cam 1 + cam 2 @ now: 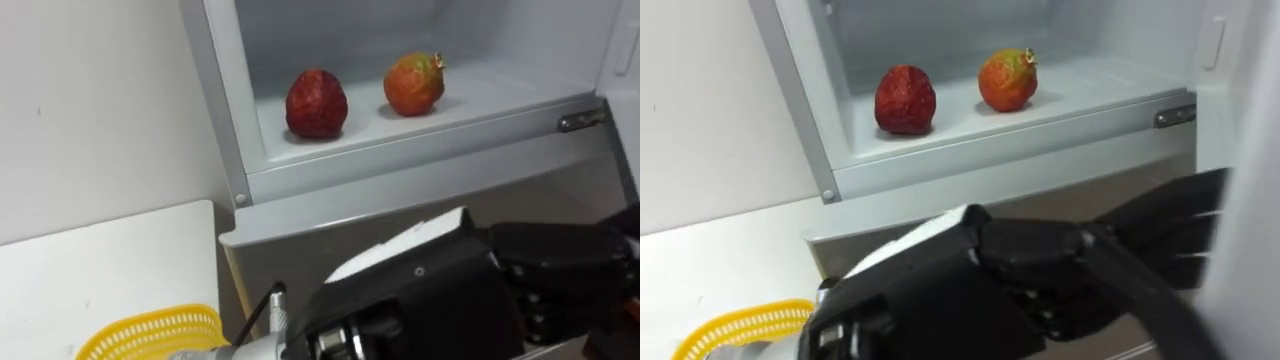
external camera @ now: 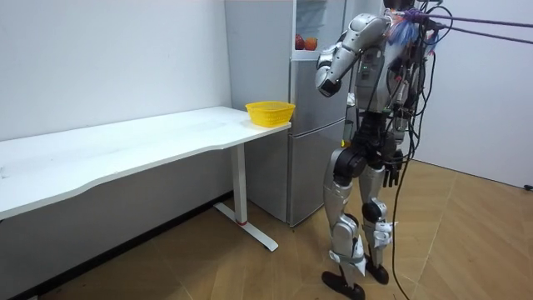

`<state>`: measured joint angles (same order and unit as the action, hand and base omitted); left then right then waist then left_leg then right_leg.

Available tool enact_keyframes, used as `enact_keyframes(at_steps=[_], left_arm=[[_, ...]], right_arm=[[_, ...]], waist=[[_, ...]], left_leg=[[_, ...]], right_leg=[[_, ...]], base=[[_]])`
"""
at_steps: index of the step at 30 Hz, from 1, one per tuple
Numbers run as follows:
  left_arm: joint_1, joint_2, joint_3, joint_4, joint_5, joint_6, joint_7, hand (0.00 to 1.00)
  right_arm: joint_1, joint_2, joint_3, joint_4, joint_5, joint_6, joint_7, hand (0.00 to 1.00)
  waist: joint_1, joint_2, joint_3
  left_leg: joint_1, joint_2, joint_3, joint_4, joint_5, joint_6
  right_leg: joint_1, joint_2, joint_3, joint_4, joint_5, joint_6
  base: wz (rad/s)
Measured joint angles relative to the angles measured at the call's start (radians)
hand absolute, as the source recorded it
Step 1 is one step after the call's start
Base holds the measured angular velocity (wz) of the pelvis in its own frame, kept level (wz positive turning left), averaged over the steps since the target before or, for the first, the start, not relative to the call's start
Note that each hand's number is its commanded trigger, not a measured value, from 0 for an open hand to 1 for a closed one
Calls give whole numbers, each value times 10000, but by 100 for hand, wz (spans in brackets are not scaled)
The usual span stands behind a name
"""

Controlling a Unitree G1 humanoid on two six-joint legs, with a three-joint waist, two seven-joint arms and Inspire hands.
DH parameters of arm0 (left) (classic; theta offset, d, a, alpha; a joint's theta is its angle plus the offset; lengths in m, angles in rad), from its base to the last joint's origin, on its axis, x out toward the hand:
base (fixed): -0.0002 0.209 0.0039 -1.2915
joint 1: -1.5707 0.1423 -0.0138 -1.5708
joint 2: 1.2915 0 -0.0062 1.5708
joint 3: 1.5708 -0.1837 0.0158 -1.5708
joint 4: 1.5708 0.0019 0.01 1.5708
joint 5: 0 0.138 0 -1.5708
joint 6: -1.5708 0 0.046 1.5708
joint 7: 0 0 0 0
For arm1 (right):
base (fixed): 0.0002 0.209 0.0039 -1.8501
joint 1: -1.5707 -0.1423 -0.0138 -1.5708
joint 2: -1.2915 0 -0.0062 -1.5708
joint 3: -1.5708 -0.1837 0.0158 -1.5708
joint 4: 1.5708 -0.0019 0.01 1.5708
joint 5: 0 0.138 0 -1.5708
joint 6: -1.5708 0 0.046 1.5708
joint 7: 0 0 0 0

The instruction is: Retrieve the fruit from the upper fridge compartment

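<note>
The upper fridge compartment [image 1: 420, 150] stands open. On its white shelf lie two fruits: a dark red one [image 1: 316, 103] on the left and an orange-red one with a small crown [image 1: 413, 84] to its right. My left hand [image 1: 420, 290] is raised close in front of me, below the shelf and level with the fridge's lower door. It is black, back turned up, with straight fingers [image 1: 560, 270] reaching to the right and holding nothing. It is apart from both fruits. In the room view I stand upright facing the fridge [image 2: 312, 125], left hand [image 2: 326, 81] lifted.
A yellow mesh basket [image 1: 150, 335] sits on the white table [image 1: 100, 260] just left of the fridge. The open fridge door [image 1: 1250, 180] stands at the right edge. A metal hinge bracket [image 1: 582, 120] sits at the compartment's lower right corner.
</note>
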<state>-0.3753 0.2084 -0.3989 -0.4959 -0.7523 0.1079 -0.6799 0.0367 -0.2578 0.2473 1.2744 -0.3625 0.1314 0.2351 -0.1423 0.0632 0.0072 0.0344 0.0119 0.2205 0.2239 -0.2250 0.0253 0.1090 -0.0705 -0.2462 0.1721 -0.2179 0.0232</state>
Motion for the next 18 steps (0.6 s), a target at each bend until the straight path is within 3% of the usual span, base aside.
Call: enact_keyframes(at_steps=[5,15,18], left_arm=[[-132,-125,-247,39,-14,-86,16,0],[-368,-467,-1351,64,145,-93,202,0],[-650,-741,-1543,282,414,-95,200,0]], right_arm=[[-9,12,170,62,59,6,75,0],[-73,245,465,24,75,-24,74,0],[-102,259,468,25,70,-11,69,0]], waist=[[-173,-2,1],[-470,15,-10],[-551,28,-17]], left_leg=[[79,39,314,29,-1,0],[62,56,275,122,-1,1],[66,74,275,132,-1,1]], right_leg=[[53,8,181,25,1,-2],[-18,33,263,17,14,-23],[3,51,279,13,28,-42]], base=[[-4],[-2],[-1]])
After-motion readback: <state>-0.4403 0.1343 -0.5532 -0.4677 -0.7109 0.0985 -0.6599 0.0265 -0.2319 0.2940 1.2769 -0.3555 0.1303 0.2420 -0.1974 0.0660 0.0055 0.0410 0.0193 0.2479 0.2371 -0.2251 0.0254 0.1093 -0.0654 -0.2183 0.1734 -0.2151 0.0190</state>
